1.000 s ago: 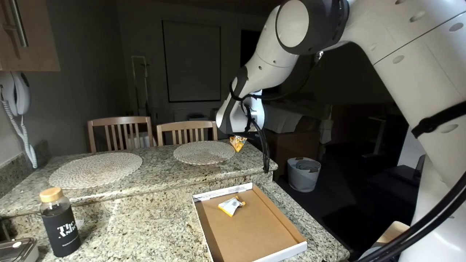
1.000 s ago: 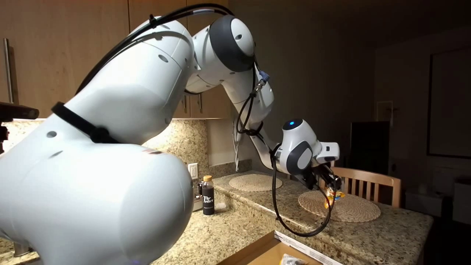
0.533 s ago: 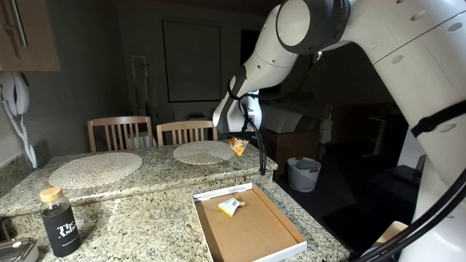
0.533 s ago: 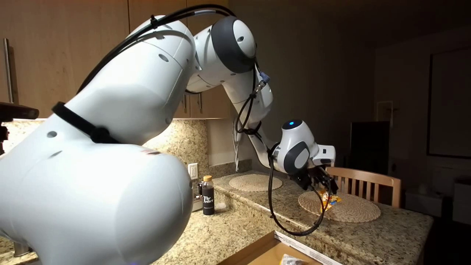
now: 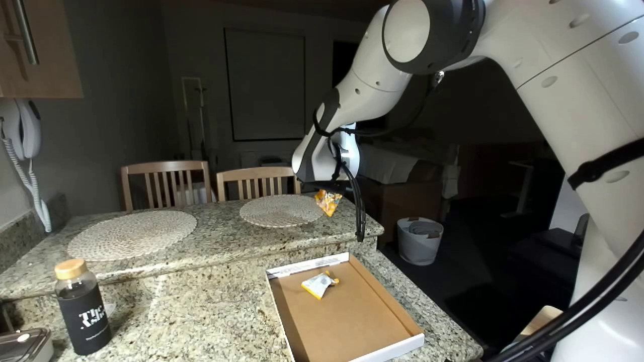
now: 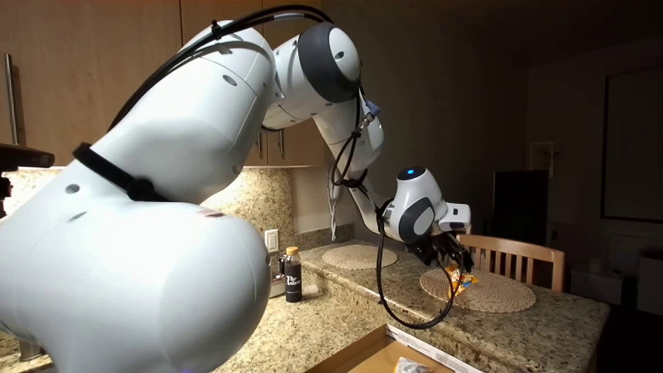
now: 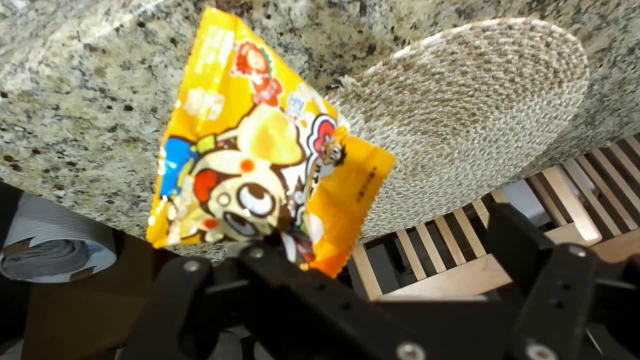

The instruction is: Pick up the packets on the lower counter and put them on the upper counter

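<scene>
A yellow cartoon-printed packet [image 7: 240, 150] hangs at the left finger of my gripper [image 7: 385, 235], large and near the camera. The fingers stand wide apart, with the packet covering the left tip and the right finger [image 7: 520, 245] bare. What keeps the packet up I cannot tell. In both exterior views this packet [image 5: 328, 202] [image 6: 461, 281] shows just under the gripper, above the upper counter [image 5: 221, 239] beside or over a round mat. A white-and-yellow packet [image 5: 319, 284] lies in a shallow cardboard tray [image 5: 347, 322] on the lower counter [image 5: 201, 322].
Two round woven mats [image 5: 133, 235] [image 5: 282, 210] lie on the upper counter, with wooden chairs [image 5: 259, 182] behind it. A dark bottle [image 5: 83, 311] stands on the lower counter at a container [image 5: 25, 344]. My looped cable [image 6: 386, 300] hangs near the counter edge.
My jaws have opened wide. The hand has shifted slightly and first dipped a little; the yellow packet has moved along with it, staying at the finger. The packet in the tray is unmoved.
</scene>
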`<state>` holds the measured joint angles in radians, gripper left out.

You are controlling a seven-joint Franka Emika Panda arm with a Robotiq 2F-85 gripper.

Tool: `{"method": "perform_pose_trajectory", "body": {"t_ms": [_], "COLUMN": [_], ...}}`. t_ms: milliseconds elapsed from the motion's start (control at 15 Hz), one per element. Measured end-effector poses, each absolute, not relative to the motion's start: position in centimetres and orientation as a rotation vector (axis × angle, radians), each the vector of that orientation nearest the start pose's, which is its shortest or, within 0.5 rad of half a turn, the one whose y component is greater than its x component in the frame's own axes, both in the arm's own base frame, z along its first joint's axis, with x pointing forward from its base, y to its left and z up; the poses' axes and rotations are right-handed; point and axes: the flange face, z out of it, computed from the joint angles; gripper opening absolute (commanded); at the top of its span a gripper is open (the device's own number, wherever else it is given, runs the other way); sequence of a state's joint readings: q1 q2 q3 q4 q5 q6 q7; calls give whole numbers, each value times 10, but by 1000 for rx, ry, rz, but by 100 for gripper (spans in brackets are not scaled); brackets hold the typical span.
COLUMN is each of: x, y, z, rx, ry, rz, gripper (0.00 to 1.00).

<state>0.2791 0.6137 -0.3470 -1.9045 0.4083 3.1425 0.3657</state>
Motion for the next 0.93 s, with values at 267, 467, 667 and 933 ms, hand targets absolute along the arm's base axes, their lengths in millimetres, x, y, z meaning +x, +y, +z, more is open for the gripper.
{"method": "perform_pose_trajectory", "body": {"t_ms": [267,467,667,933], "x": [672,675,676,677], "y": [-56,-64,-68,-65], "z": [270,274,278,282], "rx": [-2712,-2708,-2705,-2692], "ry": [1015,1037,1043,1033], "rz": [-1047,-1078,-1097,-1130], "gripper": [75,91,100,75]}}
